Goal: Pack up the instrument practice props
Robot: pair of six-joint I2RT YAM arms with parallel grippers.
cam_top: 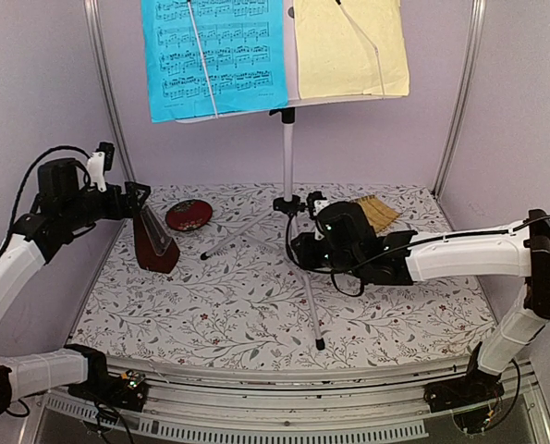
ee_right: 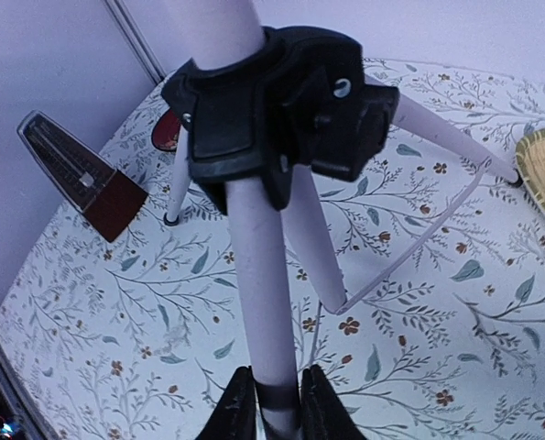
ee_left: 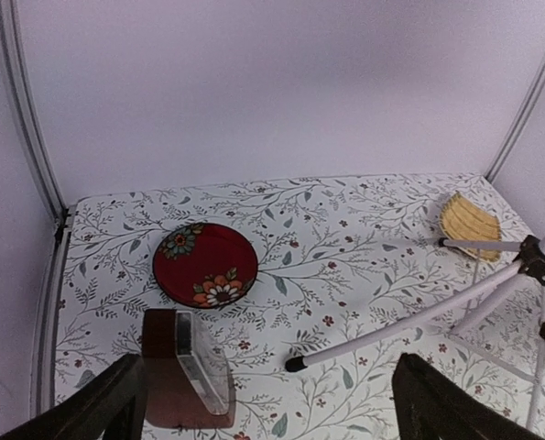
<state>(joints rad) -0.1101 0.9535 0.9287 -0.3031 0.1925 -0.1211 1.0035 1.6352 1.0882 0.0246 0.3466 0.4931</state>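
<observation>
Stand [cam_top: 287,157] on floral tbl [cam_top: 256,305] (lilac walls [cam_top: 367,139] behind).

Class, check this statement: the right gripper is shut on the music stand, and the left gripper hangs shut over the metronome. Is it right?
Not quite. The left gripper is open, with its fingers wide apart, as the left wrist view shows. The rest stands: it hangs over the metronome, and the right gripper is shut on the music stand.

A red flowered plate [ee_left: 205,266] and a woven mat [ee_left: 470,225] lie apart on patterned cloth [ee_left: 345,234].
</observation>
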